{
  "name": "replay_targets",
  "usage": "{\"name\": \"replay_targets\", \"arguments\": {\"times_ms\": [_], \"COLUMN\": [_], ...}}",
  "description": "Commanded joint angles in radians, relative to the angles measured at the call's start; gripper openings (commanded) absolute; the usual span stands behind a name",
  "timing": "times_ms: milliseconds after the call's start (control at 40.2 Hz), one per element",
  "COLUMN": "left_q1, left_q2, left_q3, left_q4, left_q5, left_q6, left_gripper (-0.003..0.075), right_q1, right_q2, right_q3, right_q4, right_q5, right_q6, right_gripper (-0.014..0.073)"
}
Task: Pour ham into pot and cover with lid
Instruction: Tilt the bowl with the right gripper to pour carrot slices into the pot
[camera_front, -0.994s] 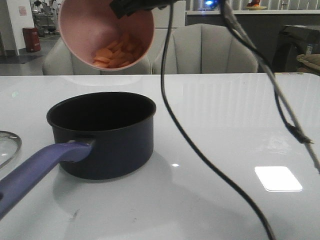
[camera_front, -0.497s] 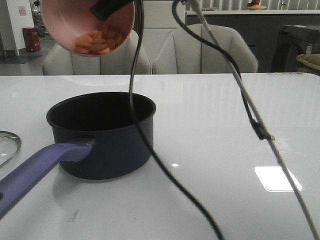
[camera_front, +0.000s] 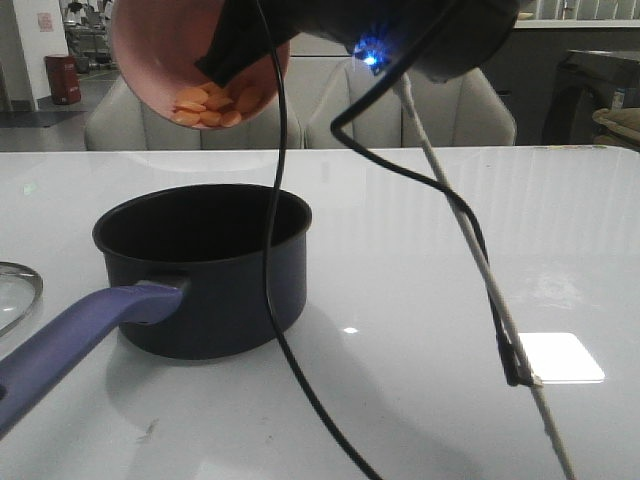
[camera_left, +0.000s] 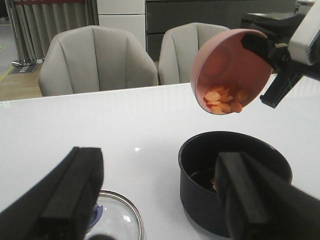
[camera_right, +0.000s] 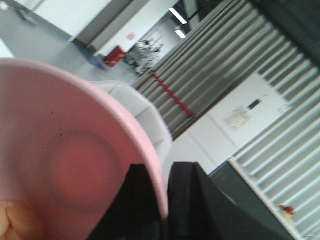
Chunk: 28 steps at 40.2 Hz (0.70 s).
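Note:
My right gripper is shut on the rim of a pink bowl, which it holds tilted in the air above the pot. Orange-pink ham lies heaped against the bowl's lower wall, near its lip. In the right wrist view the gripper pinches the bowl's rim between its fingers. The dark navy pot stands on the white table, and a small orange bit shows inside it. My left gripper is open, low over the table in front of the pot and the glass lid. The lid lies flat to the pot's left.
The pot's long purple-blue handle points to the front left. Black cables and a white cable hang from the right arm in front of the pot. Grey chairs stand behind the table's far edge.
The bowl swung left, then back right over the pot and now tilts more steeply. The right arm has dropped into the front view. The ham has slid toward the bowl's lip.

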Motion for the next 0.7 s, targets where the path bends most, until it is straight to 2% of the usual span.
{"name": "replay_targets", "arguments": {"times_ms": [0,224,447,671], "left_q1": [-0.007,-0.007,-0.007,-0.007], "left_q2": [0.007,0.007,0.007,0.007], "left_q3": [-0.025,-0.025,-0.025,-0.025], "left_q4": [-0.007,-0.007,-0.007,-0.007], "left_q5": [-0.077,-0.077,-0.077,-0.077], "left_q6": [-0.003,-0.003,-0.003,-0.003], "left_gripper": [0.0522,0.0522,0.0522,0.0522], "right_q1": [0.012,0.044,0.065,0.065], "right_q2": [-0.025,0.042,0.051,0.042], "right_q3": [-0.013,-0.011,0.028,0.035], "right_q4": [-0.025,-0.057,-0.124,-0.129], "right_q5": [-0.2,-0.355,-0.354,-0.355], "right_q6": [-0.025,-0.057,-0.071,-0.079], "right_gripper": [0.0139,0.0139,0.0139,0.0139]}}
